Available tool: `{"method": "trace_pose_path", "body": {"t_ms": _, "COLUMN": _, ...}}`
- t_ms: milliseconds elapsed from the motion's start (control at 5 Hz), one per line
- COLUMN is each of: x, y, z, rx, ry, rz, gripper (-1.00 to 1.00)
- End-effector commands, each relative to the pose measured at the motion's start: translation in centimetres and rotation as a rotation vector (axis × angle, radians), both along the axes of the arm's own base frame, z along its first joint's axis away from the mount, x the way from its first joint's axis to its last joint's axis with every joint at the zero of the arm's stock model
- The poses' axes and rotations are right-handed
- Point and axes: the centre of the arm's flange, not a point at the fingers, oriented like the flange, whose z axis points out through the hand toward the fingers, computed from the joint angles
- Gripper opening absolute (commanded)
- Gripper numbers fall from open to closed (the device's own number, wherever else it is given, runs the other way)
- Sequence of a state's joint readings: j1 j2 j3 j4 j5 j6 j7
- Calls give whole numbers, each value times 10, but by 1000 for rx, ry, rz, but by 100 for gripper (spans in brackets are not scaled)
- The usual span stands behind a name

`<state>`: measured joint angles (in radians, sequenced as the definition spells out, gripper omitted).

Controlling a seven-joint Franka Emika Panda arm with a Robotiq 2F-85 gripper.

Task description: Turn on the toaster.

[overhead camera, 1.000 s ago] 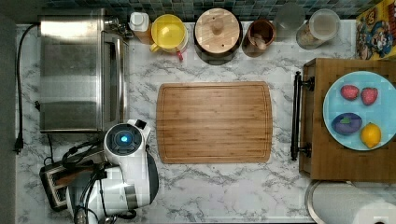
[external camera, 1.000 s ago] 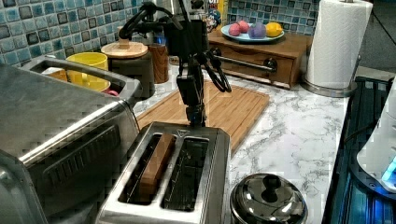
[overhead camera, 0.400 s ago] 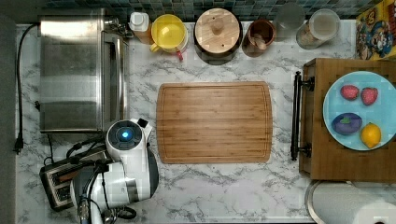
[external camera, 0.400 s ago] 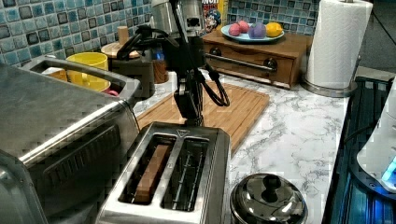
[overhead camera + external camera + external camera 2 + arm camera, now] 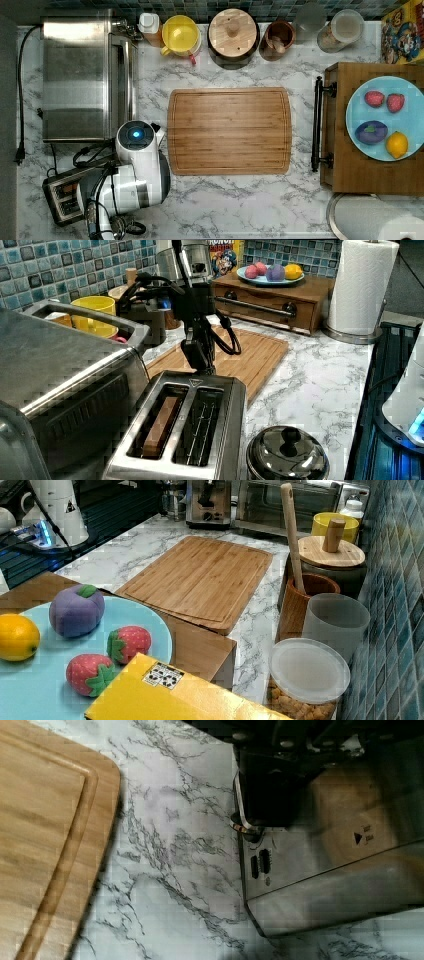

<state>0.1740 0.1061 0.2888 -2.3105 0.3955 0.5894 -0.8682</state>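
The toaster [image 5: 192, 440] stands at the near edge of the counter in the left view, a brown slice [image 5: 159, 426] sunk low in one of its two slots. My gripper [image 5: 199, 360] points down at a slant at the toaster's far end, fingers together, its tip just behind the top rim. The wrist view has the dark gripper [image 5: 266, 802] pressed against the end face of the toaster [image 5: 335, 870], right where the lever slot runs. From above, my arm covers part of the toaster [image 5: 61, 197] at the top view's lower left. The toaster [image 5: 209, 502] is far off in the right view.
A large toaster oven [image 5: 85, 75] sits close beside the toaster. A bamboo cutting board [image 5: 230, 131] lies mid-counter, with mugs and jars [image 5: 181, 34] along the back wall. A steel pot lid [image 5: 287, 456] and a paper towel roll [image 5: 360, 287] stand toward the left view's right.
My gripper has gone down along the toaster's far end. The slice, which stood higher in its slot, has sunk down into the toaster.
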Motion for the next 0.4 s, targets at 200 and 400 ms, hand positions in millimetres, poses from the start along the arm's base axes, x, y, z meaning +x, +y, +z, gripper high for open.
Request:
{"method": "trace_pose_path", "body": {"t_ms": 200, "x": -24, "y": 27, "z": -105, "rx": -105, "ry": -81, "rz": -90, "gripper": -100}}
{"method": "trace_pose_path", "body": {"t_ms": 400, "x": -41, "y": 44, "z": -79, "rx": -114, "ry": -114, "rz": -77, "gripper": -100}}
